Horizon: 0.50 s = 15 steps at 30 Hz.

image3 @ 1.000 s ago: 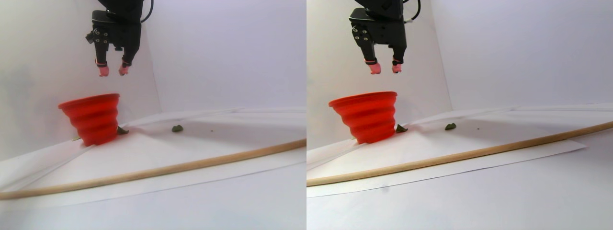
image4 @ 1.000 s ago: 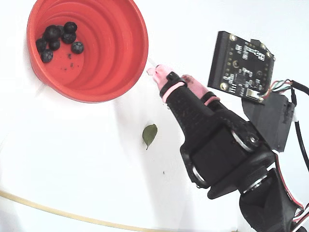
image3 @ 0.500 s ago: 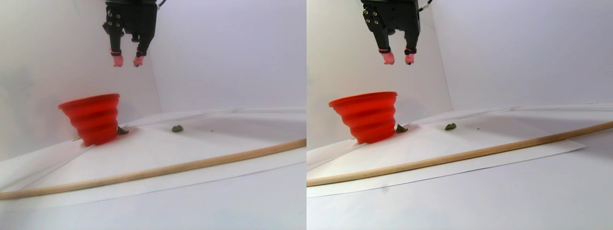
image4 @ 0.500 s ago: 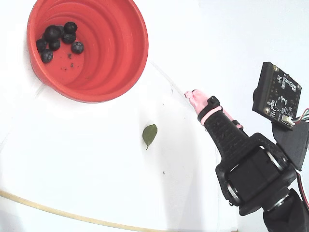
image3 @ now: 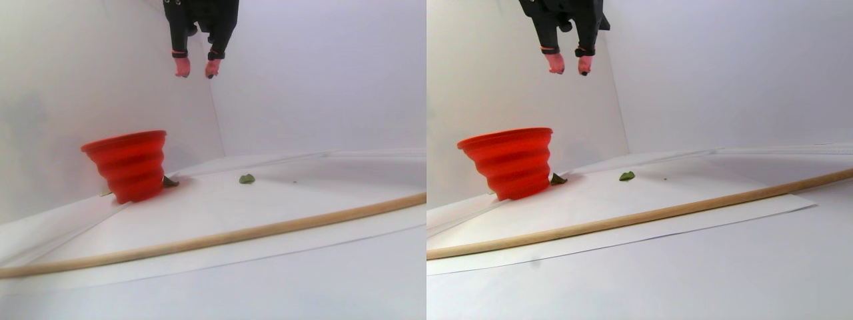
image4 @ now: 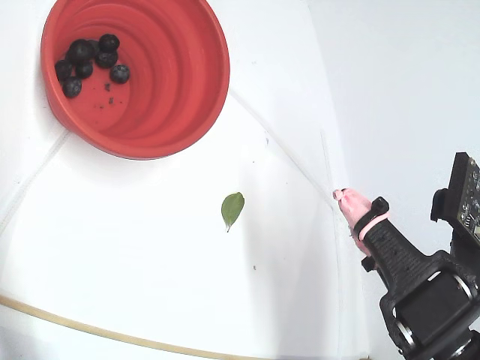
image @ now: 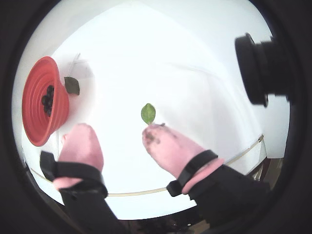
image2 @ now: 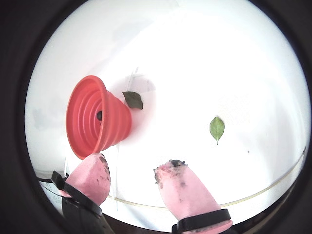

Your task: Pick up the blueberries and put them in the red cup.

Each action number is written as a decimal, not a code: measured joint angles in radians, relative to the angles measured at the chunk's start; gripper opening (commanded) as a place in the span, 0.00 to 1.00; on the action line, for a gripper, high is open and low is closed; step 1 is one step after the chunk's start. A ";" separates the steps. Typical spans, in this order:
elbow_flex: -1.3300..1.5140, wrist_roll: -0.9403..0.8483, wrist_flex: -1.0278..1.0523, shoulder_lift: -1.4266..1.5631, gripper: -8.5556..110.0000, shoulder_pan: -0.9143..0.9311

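Observation:
The red cup (image4: 161, 82) stands on the white sheet and holds several blueberries (image4: 90, 60) at its bottom. The cup also shows in both wrist views (image: 36, 105) (image2: 109, 119) and in the stereo pair view (image3: 130, 167). Blueberries show inside it in a wrist view (image: 48, 99). My gripper (image: 119, 134) (image2: 131, 170) is open and empty, its pink fingertips stained dark. It hangs high above the table (image3: 194, 68), to the right of the cup. In the fixed view only one pink finger (image4: 351, 206) shows. No berry lies loose on the sheet.
A small green leaf (image4: 232, 209) lies on the sheet (image: 148, 113) (image2: 217, 128) (image3: 247, 179). A darker leaf (image2: 133, 99) (image: 72, 85) lies against the cup's base. A wooden rod (image3: 220, 237) runs along the sheet's front. White walls stand behind.

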 measured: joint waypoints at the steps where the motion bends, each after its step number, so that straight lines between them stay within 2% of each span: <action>1: 0.005 0.017 0.017 0.017 0.22 0.006; 15: 0.028 0.262 0.212 0.268 0.22 0.067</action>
